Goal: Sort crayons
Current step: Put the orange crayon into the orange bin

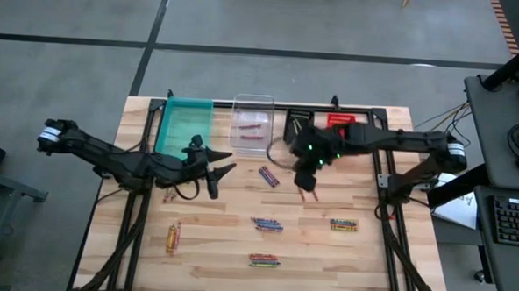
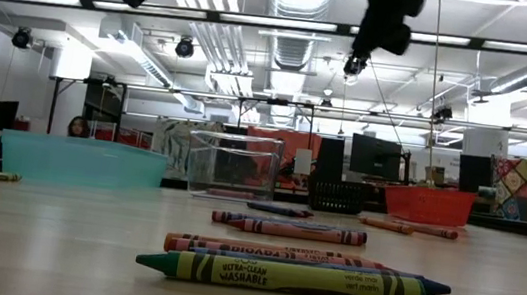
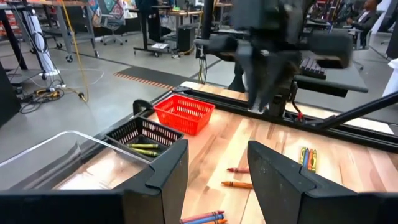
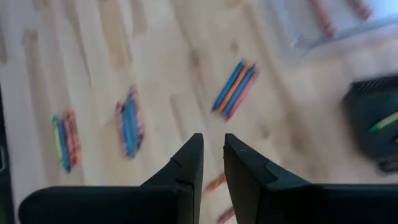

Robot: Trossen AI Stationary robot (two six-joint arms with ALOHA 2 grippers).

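Crayons lie on the wooden table in small groups: one group (image 1: pixel 269 176) by the middle, others (image 1: pixel 267 224), (image 1: pixel 343 225), (image 1: pixel 174 236), (image 1: pixel 264 261) nearer the front. One orange and one red crayon lie under my right gripper. My right gripper (image 1: pixel 307 181) points down, well above the table. In its wrist view (image 4: pixel 212 152) the fingers stand a narrow gap apart, with nothing between them. My left gripper (image 1: pixel 216 166) is open and empty above the table's left half, pointing toward the right edge (image 3: pixel 217 158).
Four bins stand in a row at the far edge: teal (image 1: pixel 184 125), clear (image 1: pixel 252 121) with red crayons inside, black (image 1: pixel 295 125) with yellow-green crayons (image 3: pixel 144 148), red (image 1: pixel 340 123). A black frame rail borders the table.
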